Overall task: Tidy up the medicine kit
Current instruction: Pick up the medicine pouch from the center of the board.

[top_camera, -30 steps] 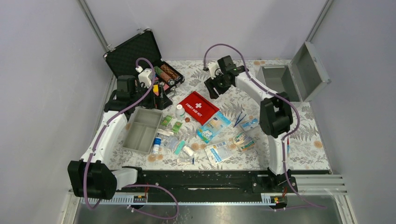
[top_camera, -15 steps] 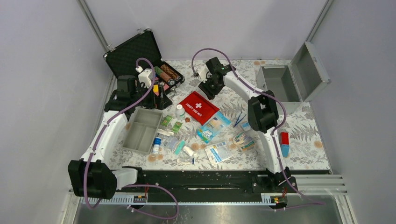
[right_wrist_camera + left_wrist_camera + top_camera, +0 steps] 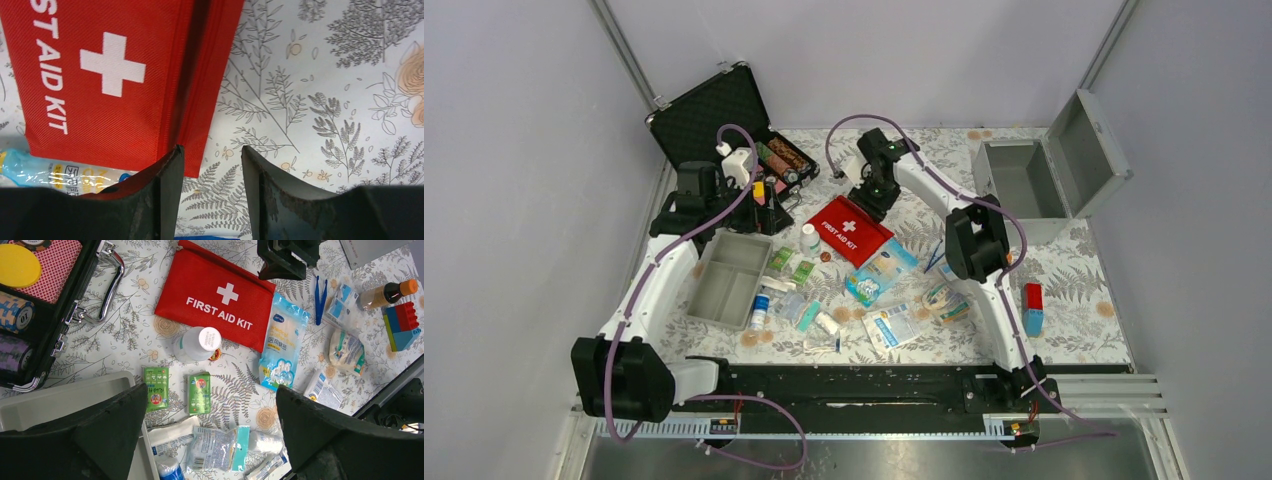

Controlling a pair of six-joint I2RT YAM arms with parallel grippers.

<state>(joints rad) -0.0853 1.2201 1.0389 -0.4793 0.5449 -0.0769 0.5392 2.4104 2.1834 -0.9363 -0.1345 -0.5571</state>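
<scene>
The medicine kit (image 3: 1022, 182), a silver-grey metal box, stands at the back right with its hinged lid up. My right gripper (image 3: 876, 192) hovers at the far edge of the red first-aid pouch (image 3: 849, 229). In the right wrist view its jaws (image 3: 212, 160) are open by a narrow gap showing tablecloth and the edge of the pouch (image 3: 100, 75), which reaches past the tip of the left finger. My left gripper (image 3: 759, 207) hangs wide open over the loose supplies; between its fingers (image 3: 212, 405) lie green packets (image 3: 200, 392) on the table, and nothing is held.
A black foam-lined case of chips (image 3: 724, 125) stands open at the back left. A grey tray (image 3: 729, 275) lies front left. A white bottle (image 3: 809, 238), blue tweezers (image 3: 937, 255), several wrapped packets (image 3: 894, 325) and a red-and-blue block (image 3: 1033, 308) are scattered about.
The right arm lowered at the far edge of the red pouch, and its jaws narrowed. The left arm stayed put.
</scene>
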